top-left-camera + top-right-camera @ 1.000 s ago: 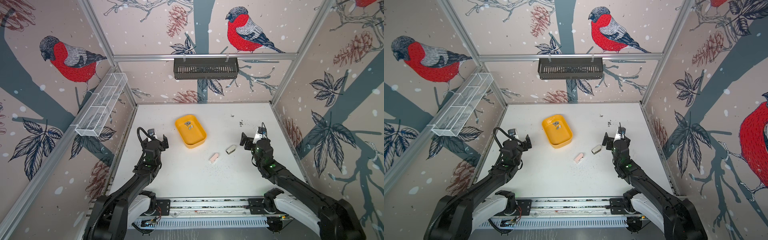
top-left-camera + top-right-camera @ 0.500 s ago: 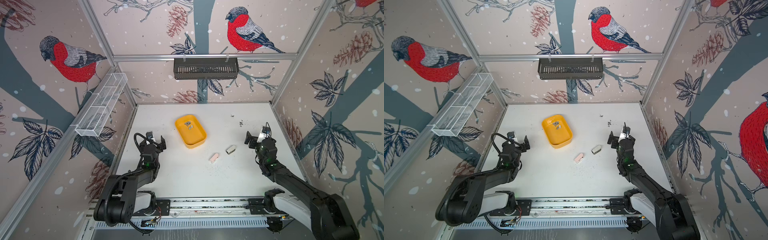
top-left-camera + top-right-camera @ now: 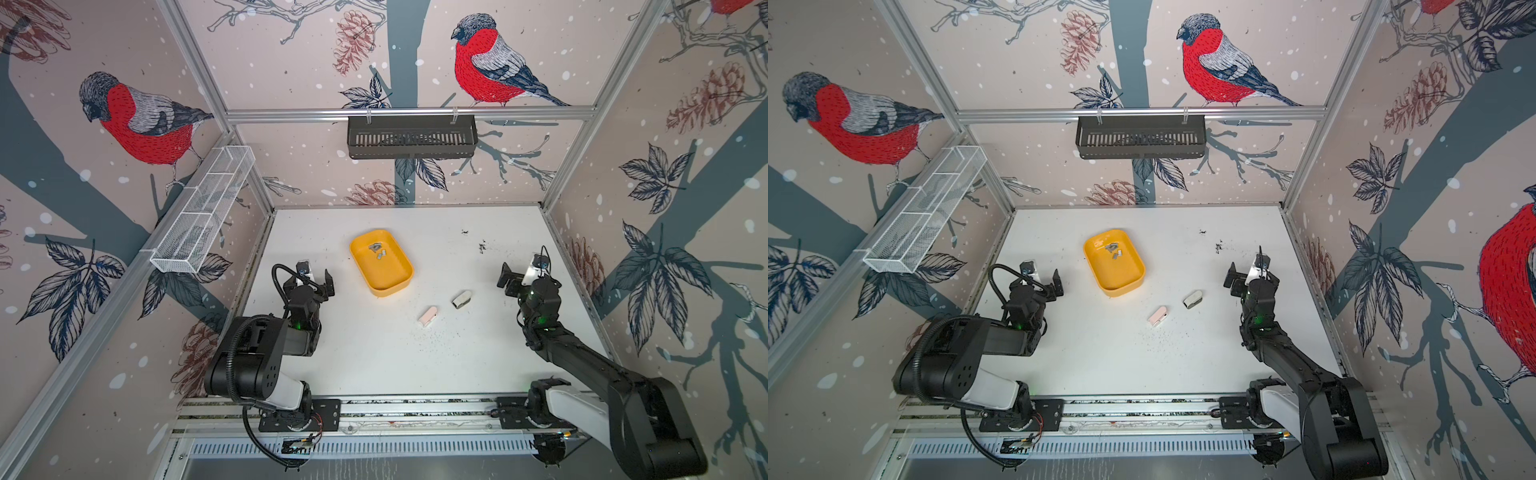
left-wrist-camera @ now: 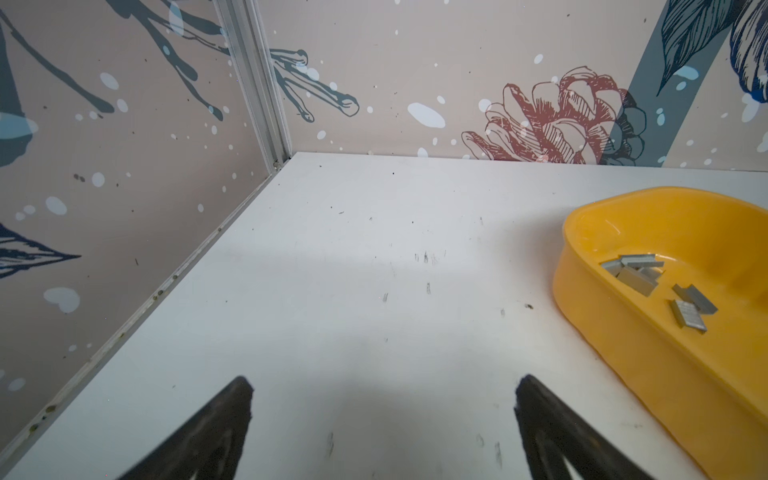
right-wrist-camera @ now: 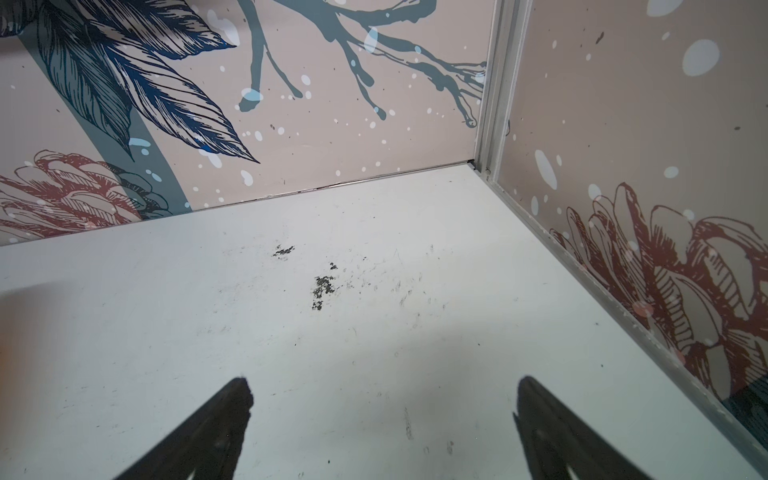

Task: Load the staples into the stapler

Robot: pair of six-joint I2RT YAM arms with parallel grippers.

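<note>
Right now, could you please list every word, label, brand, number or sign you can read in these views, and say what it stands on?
None can be read.
The yellow plastic tray, the silvery staple strips in it, the small pink stapler and the small grey-white stapler show no legible print.
The wall panels carry only bird, leaf and pine-cone drawings.

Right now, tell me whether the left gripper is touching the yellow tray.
Apart. The left wrist view shows bare white table between the open left gripper and the yellow tray; both top views show the same gap.
</note>
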